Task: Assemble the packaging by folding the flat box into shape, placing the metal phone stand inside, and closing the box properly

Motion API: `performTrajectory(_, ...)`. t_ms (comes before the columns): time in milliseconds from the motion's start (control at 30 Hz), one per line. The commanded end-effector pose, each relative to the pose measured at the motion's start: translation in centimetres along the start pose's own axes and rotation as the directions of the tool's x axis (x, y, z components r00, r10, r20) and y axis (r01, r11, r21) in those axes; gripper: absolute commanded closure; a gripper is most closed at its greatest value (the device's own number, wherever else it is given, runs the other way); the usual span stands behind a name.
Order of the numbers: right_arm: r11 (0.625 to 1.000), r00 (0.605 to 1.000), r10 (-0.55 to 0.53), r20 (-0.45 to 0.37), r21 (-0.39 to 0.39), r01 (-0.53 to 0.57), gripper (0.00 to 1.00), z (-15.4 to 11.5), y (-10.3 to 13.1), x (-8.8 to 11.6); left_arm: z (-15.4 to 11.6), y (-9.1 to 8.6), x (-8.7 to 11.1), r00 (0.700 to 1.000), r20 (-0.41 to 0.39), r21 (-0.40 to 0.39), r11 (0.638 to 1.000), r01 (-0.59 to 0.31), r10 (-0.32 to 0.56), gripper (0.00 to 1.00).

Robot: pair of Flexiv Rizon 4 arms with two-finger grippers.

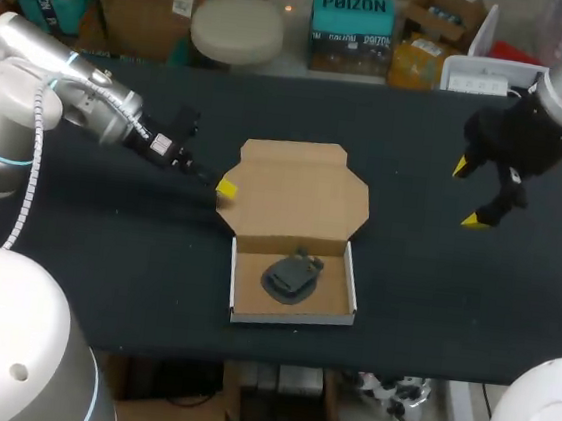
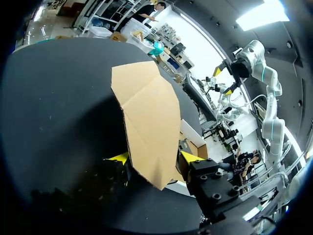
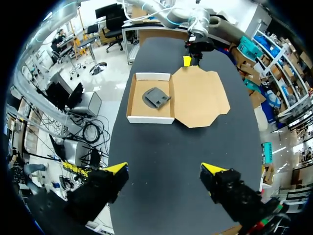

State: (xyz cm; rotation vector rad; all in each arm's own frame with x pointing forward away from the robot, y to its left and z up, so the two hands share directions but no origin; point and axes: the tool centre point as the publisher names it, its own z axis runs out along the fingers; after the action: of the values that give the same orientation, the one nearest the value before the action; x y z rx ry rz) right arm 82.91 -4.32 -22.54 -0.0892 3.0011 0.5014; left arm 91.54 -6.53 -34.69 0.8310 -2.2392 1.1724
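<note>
The cardboard box's white-walled tray (image 1: 292,318) stands near the table's front edge, its brown lid (image 1: 303,193) folded back flat behind it. The dark grey metal phone stand (image 1: 292,275) lies inside the tray. My left gripper (image 1: 226,190) is at the lid's left corner. In the left wrist view that lid (image 2: 146,112) corner sits between the two yellow fingertips of the left gripper (image 2: 154,159), which stand apart. My right gripper (image 1: 469,194) hangs open over the table's right rear, far from the box. Its wrist view shows tray (image 3: 149,119), stand (image 3: 156,97) and lid (image 3: 200,95).
The black table top (image 1: 106,252) stretches bare to the left and right of the box. The box lies a short way back from the table's front edge.
</note>
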Motion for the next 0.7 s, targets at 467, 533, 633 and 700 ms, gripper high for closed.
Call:
performTrajectory(467, 0.999, 0.999, -0.026, -0.031, 0.022, 0.026, 0.00, 0.4, 1.7, -1.6, 1.4, -0.1, 1.4, 0.997, -0.010, 0.002, 0.997, -0.075, 0.075, 0.66)
performTrajectory(533, 0.999, 0.999, -0.029, -0.032, 0.024, 0.030, 0.00, 0.4, 1.8, -1.6, 1.5, 0.0, 1.5, 0.996, -0.012, 0.005, 0.996, -0.085, 0.085, 0.71)
performTrajectory(633, 0.999, 0.999, -0.033, -0.033, 0.025, 0.033, 0.00, 0.4, 2.0, -1.6, 1.7, -0.1, 1.6, 0.996, -0.012, 0.006, 0.996, -0.092, 0.092, 0.76)
performTrajectory(700, 0.999, 0.999, -0.036, -0.033, 0.026, 0.037, 0.00, 0.4, 2.1, -1.6, 1.8, -0.1, 1.7, 0.995, -0.012, 0.007, 0.995, -0.095, 0.095, 0.77)
